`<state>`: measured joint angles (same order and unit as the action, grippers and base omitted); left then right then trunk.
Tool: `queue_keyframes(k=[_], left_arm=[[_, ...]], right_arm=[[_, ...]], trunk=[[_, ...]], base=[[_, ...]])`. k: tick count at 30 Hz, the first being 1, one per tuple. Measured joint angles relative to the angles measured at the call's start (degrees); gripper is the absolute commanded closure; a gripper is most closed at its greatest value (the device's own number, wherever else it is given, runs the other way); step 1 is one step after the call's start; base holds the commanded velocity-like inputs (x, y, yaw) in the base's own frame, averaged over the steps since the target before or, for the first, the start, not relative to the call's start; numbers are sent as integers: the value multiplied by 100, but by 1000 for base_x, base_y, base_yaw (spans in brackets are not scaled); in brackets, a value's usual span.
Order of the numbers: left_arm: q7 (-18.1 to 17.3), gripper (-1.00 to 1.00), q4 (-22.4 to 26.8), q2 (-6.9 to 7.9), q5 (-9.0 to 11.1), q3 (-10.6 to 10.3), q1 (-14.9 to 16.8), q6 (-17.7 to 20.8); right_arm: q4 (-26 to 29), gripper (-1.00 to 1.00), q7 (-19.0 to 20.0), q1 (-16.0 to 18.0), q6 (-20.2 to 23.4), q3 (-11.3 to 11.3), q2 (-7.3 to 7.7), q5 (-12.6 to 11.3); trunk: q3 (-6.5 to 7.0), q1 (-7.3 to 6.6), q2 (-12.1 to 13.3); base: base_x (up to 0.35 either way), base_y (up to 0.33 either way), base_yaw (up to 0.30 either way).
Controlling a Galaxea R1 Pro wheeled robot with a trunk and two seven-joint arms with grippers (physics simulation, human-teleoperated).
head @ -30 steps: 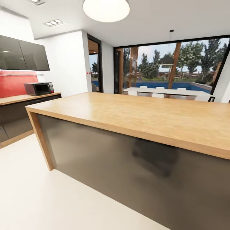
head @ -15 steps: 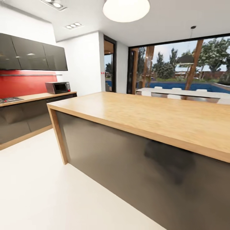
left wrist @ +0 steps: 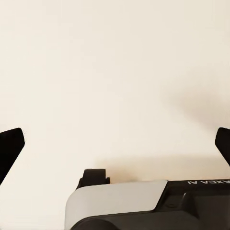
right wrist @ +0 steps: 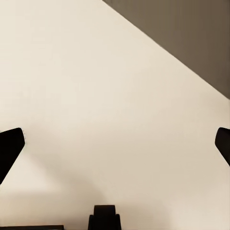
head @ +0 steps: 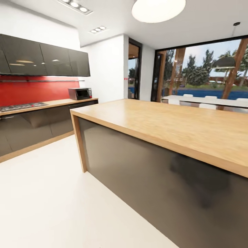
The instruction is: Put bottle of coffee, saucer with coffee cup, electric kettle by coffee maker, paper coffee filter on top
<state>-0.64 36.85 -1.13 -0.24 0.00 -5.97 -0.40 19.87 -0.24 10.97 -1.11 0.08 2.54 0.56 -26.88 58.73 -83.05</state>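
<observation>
we face a bare kitchen island [head: 165,120], our left gripper [left wrist: 115,143] and right gripper [right wrist: 115,143] spread wide above the floor [head: 51,193], no coffee things near either.

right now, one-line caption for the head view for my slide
Robot in transit: wooden-topped kitchen island ahead, microwave on the far counter by the red backsplash.

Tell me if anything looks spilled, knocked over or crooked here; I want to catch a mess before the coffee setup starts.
Nothing stands out. The wooden island top is bare and level, the microwave sits square on the back counter, and the white floor shows no spill. Both grippers, left and right, hang open over the floor, holding nothing.
</observation>
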Motion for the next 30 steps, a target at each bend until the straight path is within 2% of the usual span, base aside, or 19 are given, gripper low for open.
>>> queue_keyframes(k=[8,14,30], left_arm=[[0,-100,0,-1,0,0,0,0],[0,-100,-1,-8,-1,0,0,0],[-15,-100,-38,-14,12,-14,0,-73]], right_arm=[[0,-100,0,0,0,0,0,0],[-213,-100,20,-9,-6,0,70,-7],[-269,-100,28,-9,16,-2,52,-15]], trunk=[[0,0,0],[0,0,0],[0,0,0]], base=[[0,0,249],[0,0,22],[0,0,20]])
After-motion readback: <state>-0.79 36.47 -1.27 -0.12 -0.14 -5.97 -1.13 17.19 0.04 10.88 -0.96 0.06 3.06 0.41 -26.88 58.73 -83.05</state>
